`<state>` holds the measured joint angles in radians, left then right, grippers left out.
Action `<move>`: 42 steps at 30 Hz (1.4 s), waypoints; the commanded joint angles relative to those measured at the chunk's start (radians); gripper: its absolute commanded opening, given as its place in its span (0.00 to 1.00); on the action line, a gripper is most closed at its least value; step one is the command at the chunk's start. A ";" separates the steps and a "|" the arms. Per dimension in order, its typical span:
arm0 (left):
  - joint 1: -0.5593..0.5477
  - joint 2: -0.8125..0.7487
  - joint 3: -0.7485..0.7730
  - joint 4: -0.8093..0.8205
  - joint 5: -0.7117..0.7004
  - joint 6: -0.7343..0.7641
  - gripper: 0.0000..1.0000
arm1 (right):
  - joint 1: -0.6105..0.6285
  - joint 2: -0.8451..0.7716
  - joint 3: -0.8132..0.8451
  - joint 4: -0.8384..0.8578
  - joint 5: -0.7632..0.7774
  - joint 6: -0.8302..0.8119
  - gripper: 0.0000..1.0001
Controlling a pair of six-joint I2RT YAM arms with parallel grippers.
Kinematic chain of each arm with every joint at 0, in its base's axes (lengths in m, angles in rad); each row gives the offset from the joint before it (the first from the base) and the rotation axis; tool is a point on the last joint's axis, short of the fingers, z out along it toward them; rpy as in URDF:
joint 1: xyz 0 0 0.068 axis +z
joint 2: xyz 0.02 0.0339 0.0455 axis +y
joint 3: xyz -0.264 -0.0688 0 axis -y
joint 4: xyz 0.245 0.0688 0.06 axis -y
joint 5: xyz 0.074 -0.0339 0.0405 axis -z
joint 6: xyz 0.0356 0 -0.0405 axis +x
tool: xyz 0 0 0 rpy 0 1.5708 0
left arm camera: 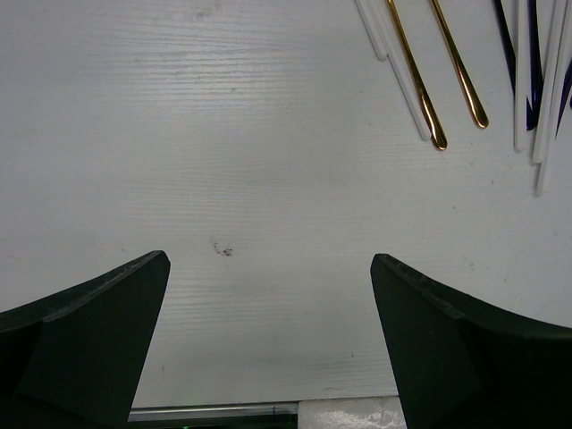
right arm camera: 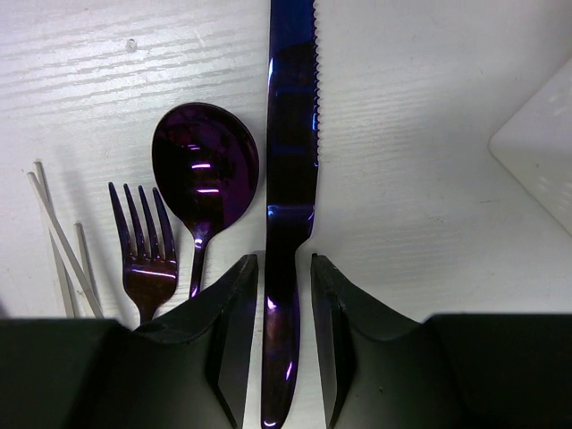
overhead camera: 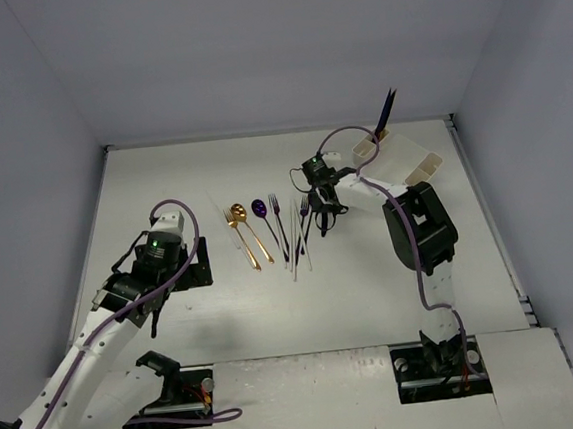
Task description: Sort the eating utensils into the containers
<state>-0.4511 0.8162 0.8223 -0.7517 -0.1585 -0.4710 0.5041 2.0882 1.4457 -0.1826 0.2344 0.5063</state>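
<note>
Right gripper: jaws narrowly parted astride purple knife, not clamped | left gripper: spread wide, empty | knife laid beside spoon, organizer near | risk: knife may be skewed if pinched off-centre.

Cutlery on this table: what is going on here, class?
The right claw straddles the purple knife at its handle, jaws open and not gripping. A purple spoon and purple fork lie beside it. One dark utensil already stands in the white organizer. The left claw hovers open over the table near the gold cutlery.
</note>
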 commanded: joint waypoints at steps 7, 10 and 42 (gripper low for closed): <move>0.006 0.003 0.003 0.040 -0.009 0.019 0.95 | -0.002 0.034 0.006 -0.017 -0.028 0.020 0.05; 0.006 0.002 0.003 0.040 -0.008 0.020 0.95 | -0.003 0.026 -0.003 -0.017 -0.035 -0.002 0.00; 0.008 -0.005 -0.002 0.045 -0.024 0.014 0.95 | -0.146 -0.430 0.060 0.422 0.502 -0.352 0.00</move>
<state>-0.4505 0.8162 0.8207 -0.7508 -0.1621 -0.4702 0.4065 1.6769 1.4734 -0.0372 0.5558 0.2184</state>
